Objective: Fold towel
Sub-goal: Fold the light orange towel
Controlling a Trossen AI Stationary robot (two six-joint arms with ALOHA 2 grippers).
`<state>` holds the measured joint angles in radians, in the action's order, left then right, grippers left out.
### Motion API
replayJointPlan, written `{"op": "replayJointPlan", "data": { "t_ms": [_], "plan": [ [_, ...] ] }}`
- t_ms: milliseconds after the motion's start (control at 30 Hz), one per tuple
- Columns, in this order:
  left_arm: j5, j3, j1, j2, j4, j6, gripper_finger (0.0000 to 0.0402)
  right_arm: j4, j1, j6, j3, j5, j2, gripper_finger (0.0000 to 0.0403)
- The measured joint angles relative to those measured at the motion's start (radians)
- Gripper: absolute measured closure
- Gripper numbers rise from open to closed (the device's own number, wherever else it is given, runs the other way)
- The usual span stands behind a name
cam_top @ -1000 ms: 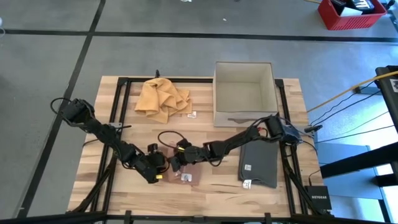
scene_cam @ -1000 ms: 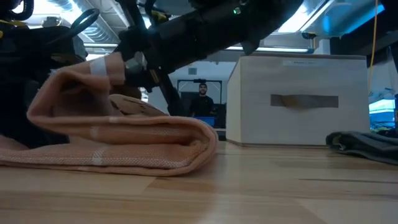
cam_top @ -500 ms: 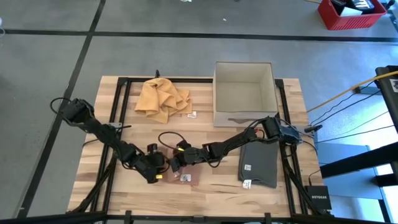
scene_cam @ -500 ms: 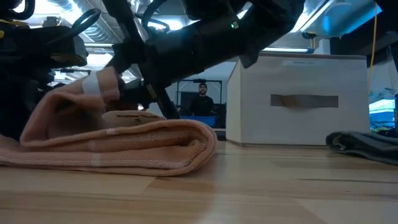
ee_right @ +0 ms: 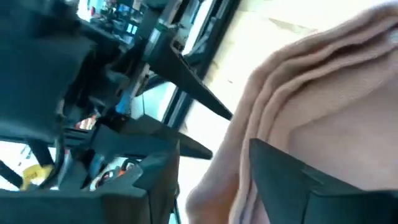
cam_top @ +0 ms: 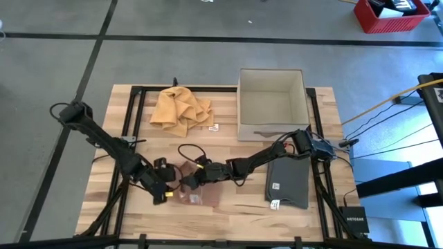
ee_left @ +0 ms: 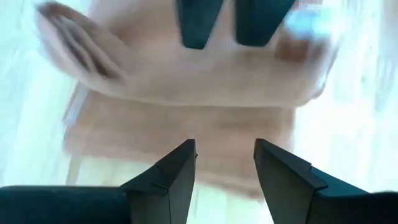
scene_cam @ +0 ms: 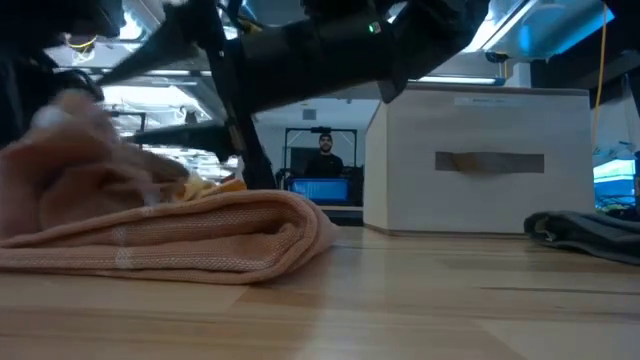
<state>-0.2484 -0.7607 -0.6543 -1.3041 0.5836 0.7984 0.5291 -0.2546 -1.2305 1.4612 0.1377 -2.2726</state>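
My left pincer (cam_top: 168, 193) hangs apart just beside the tan towel (cam_top: 196, 196), far from the white box (cam_top: 271, 102), while my right pincer (cam_top: 188, 180) hangs open by its doubled edge, the fold seemingly unfinished.

Pretty cramped around the pink towel (cam_top: 196, 197): left gripper (cam_top: 166, 194) at 9 o'clock, right gripper (cam_top: 188, 181) at 12, both open above it. Open wood at 6 and 3. Farther out, grey towel (cam_top: 288, 183) at 3, box (cam_top: 272, 102) at 1, yellow cloth (cam_top: 179, 108) at 12.
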Motion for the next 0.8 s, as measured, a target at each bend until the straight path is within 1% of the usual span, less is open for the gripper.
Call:
{"op": "replayJointPlan", "data": {
  "t_ms": [100, 200, 267, 367, 400, 433, 500, 533, 567, 600, 633, 700, 767, 800],
  "plan": [
    [0.017, -0.037, 0.0, 0.061, 0.067, 0.043, 0.0245, -0.009, 0.0, 0.02, 0.027, 0.0, 0.0, 0.0201],
    [0.024, -0.065, -0.006, 0.124, 0.105, 0.049, 0.0245, -0.006, 0.0, 0.063, 0.043, 0.002, 0.0, 0.0201],
    [-0.015, -0.068, -0.007, 0.161, 0.084, 0.016, 0.0245, -0.007, 0.0, 0.112, 0.045, -0.015, 0.0, 0.0201],
    [-0.167, -0.028, -0.029, 0.179, -0.062, -0.024, 0.0245, -0.033, 0.0, 0.228, 0.045, -0.115, 0.014, 0.0201],
    [-0.199, -0.004, -0.035, 0.172, -0.13, -0.041, 0.0245, -0.063, -0.001, 0.281, 0.045, -0.158, 0.027, 0.0201],
    [-0.21, 0.021, -0.037, 0.159, -0.202, -0.066, 0.0245, -0.106, -0.009, 0.33, 0.044, -0.187, 0.044, 0.0201],
    [-0.212, 0.075, -0.039, 0.122, -0.342, -0.112, 0.0245, -0.213, -0.037, 0.453, 0.041, -0.193, 0.08, 0.0201],
    [-0.213, 0.101, -0.038, 0.098, -0.395, -0.125, 0.0245, -0.267, -0.058, 0.527, 0.041, -0.177, 0.093, 0.0201],
    [-0.217, 0.122, -0.034, 0.07, -0.429, -0.13, 0.0245, -0.319, -0.083, 0.598, 0.041, -0.134, 0.1, 0.0201],
    [-0.225, 0.138, -0.026, 0.039, -0.44, -0.133, 0.0245, -0.364, -0.105, 0.649, 0.041, -0.066, 0.101, 0.0201],
    [-0.236, 0.15, -0.015, 0.012, -0.437, -0.13, 0.0245, -0.406, -0.126, 0.686, 0.04, 0.018, 0.1, 0.0201],
    [-0.267, 0.17, 0.014, -0.037, -0.412, -0.1, 0.0245, -0.472, -0.156, 0.753, 0.039, 0.154, 0.088, 0.0201],
    [-0.266, 0.181, 0.05, -0.082, -0.367, -0.063, 0.0245, -0.527, -0.166, 0.79, 0.039, 0.242, 0.076, 0.0201],
    [-0.258, 0.182, 0.066, -0.1, -0.324, -0.037, 0.0245, -0.548, -0.166, 0.793, 0.039, 0.255, 0.069, 0.0201]
  ]
}}
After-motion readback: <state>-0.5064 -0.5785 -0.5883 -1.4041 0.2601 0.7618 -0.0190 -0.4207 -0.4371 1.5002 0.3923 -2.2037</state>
